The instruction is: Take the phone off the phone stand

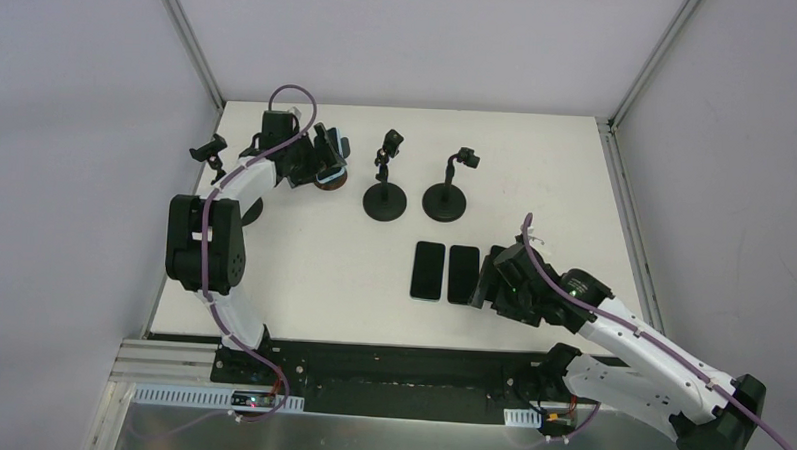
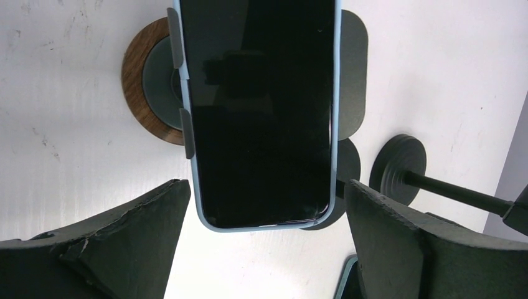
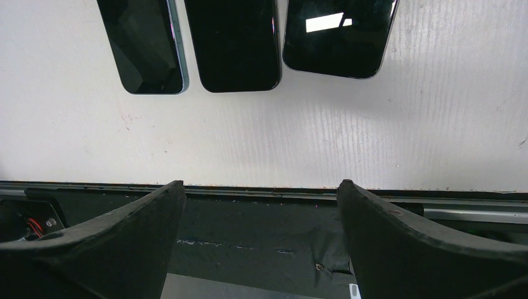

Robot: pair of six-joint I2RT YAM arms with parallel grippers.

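Note:
A phone (image 2: 261, 112) with a dark screen and a light blue case sits clamped in a phone stand with a round wooden base (image 2: 134, 93). In the top view the phone (image 1: 334, 146) is at the back left of the table. My left gripper (image 2: 264, 184) is open. Its fingertips (image 2: 177, 190) flank the phone's near end without touching it. It also shows in the top view (image 1: 312, 160), right beside the phone. My right gripper (image 3: 261, 187) is open and empty over the table's near edge, also seen in the top view (image 1: 492, 285).
Three phones lie flat side by side (image 3: 146, 47), (image 3: 233, 43), (image 3: 339, 34), just beyond my right gripper. Two empty black stands (image 1: 385, 190), (image 1: 446, 192) stand at the back middle, and another (image 1: 209, 153) at the far left. A black stand base (image 2: 398, 168) is close to the right of the clamped phone.

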